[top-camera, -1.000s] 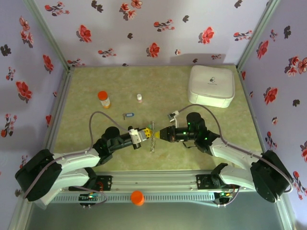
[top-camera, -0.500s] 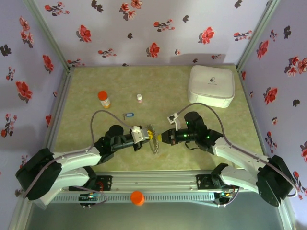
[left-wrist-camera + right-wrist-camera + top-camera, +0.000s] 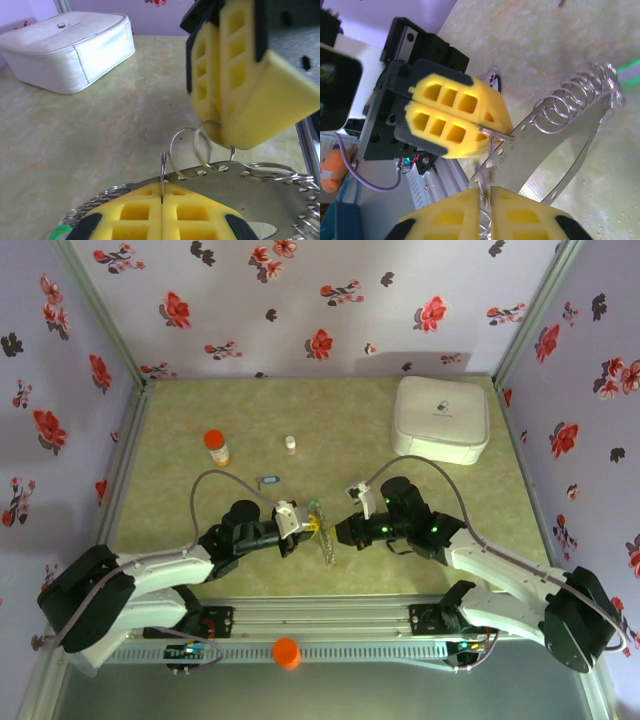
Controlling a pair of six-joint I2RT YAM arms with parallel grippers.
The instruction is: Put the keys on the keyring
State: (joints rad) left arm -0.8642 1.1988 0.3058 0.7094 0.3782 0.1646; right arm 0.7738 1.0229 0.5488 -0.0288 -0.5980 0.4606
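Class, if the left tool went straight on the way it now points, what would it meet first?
Probably the right tool, shut on the keyring just ahead, though depth is unclear.

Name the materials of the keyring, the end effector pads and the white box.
Keyring: thin polished metal, likely steel; its flat band mirrors the light. Pads of the left end effector: matte yellow plastic or rubber, moulded in open cells. White box: seemingly stitched fabric or faux leather, with seamed edges.
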